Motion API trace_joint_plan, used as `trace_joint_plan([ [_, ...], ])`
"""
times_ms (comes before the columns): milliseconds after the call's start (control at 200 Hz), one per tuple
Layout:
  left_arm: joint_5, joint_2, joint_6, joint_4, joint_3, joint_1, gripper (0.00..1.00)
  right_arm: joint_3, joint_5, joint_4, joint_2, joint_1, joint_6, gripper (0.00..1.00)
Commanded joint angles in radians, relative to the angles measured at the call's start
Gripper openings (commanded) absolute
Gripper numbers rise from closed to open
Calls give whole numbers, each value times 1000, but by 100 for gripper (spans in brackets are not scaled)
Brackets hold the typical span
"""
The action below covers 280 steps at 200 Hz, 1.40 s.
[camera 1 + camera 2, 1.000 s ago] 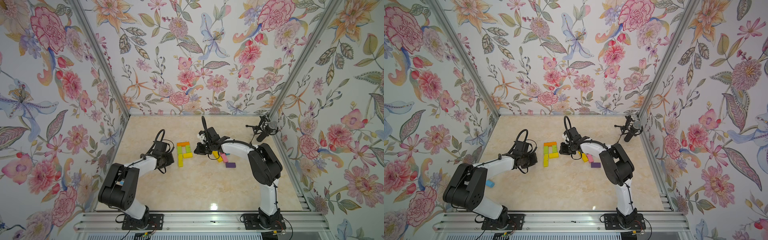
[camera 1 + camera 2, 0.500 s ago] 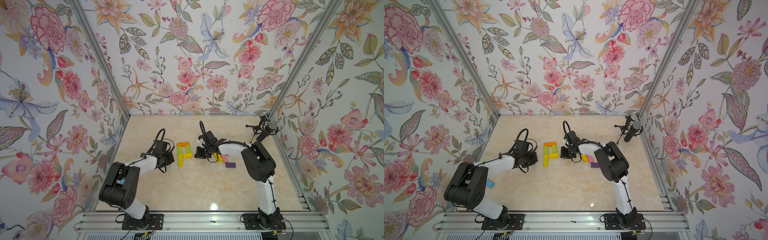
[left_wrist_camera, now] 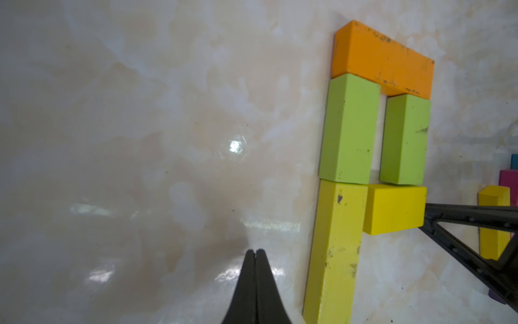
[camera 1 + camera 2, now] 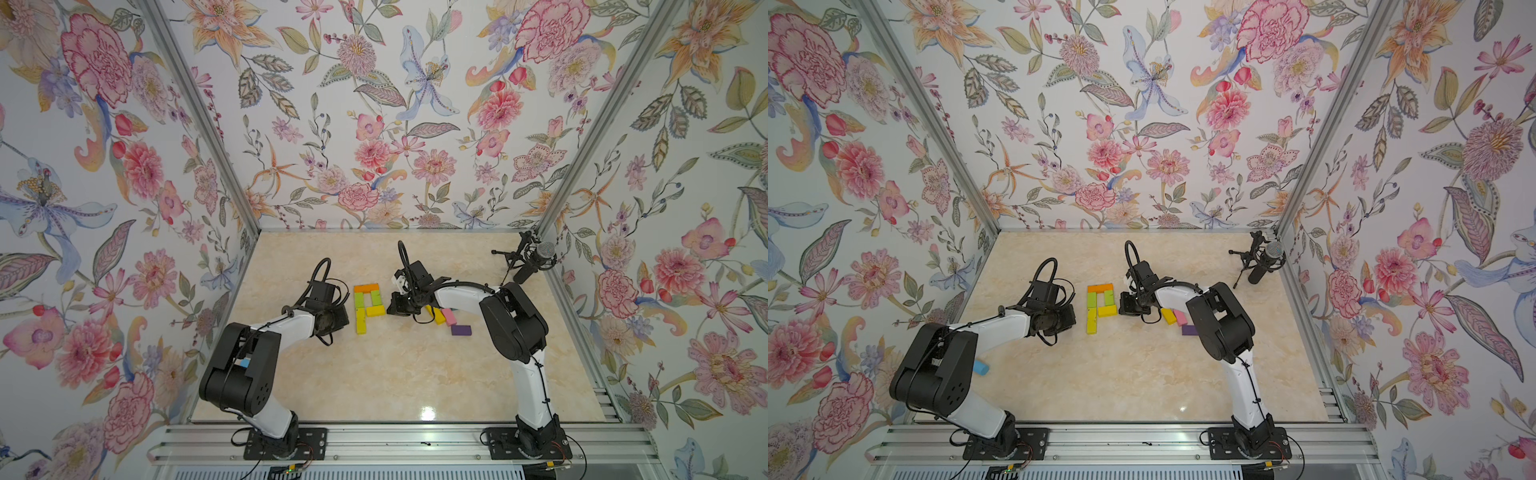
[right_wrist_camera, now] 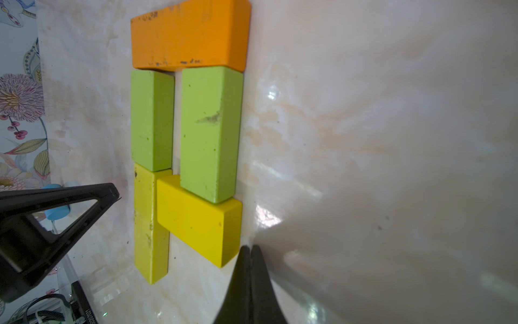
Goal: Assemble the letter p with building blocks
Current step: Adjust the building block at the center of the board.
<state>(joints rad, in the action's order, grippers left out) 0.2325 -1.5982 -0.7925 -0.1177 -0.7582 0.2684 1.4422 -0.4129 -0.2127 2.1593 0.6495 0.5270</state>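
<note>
Blocks (image 4: pixel 360 323) form a P mid table (image 4: pixel 395 374), edges touching. L fingers (image 3: pixel 246 283) & R fingers (image 5: pixel 241 284) pressed shut, empty, flanking it; R tips just beside yellow bar (image 5: pixel 199 221). Wide room in front; spares (image 4: pixel 449 316) lie to R.

No words, labels or numbers can be read (tiny white print on a black part (image 5: pixel 90 313), lower left, is too blurred).

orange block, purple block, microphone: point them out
orange block (image 4: pixel 366 287), in a top view, middle of its top face
purple block (image 4: pixel 461 330), in a top view, middle of its top face
microphone (image 4: pixel 545 250), in a top view, on its mesh head
</note>
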Motion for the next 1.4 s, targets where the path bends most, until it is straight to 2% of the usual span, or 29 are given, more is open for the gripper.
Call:
trace_joint_plan([
  [0,9,-22,3,15,-9,-10,0,10,8,-24,42,10,-2,1],
  [1021,16,-23,4,17,-5,-12,0,42,-10,-21,72,19,8,1],
  [1396,-3,-14,5,-3,-22,-11,0,-18,28,-21,-18,4,4,1],
])
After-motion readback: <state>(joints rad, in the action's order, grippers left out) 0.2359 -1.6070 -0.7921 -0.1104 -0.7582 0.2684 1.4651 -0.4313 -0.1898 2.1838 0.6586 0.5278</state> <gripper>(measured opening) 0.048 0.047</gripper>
